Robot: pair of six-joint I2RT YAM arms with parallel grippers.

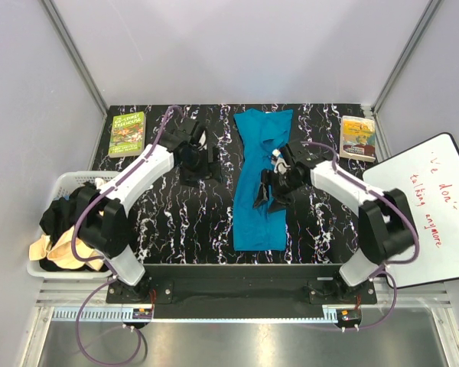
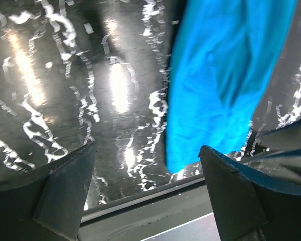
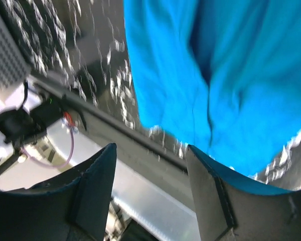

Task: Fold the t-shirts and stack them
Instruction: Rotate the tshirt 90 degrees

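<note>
Nearest, at the left, the basket (image 1: 67,178) holds a black shirt (image 1: 57,218) and a cream shirt (image 1: 61,248), both crumpled and not yet folded. The teal shirt (image 1: 252,222) lies right of centre on the table (image 1: 176,229) as a long narrow strip, its near hem close to the table's front edge. The right gripper (image 3: 150,146) hovers over the strip's right side, fingers spread and holding nothing. The left gripper (image 2: 146,145) hangs over bare table just left of the strip, also spread and empty. Two books (image 1: 127,134) lie at the far corners. The likely next step is a crosswise fold. A pinch that takes only the top layer would probably peel the strip open. A pull on one corner alone could skew it or drag the hem off the edge.
</note>
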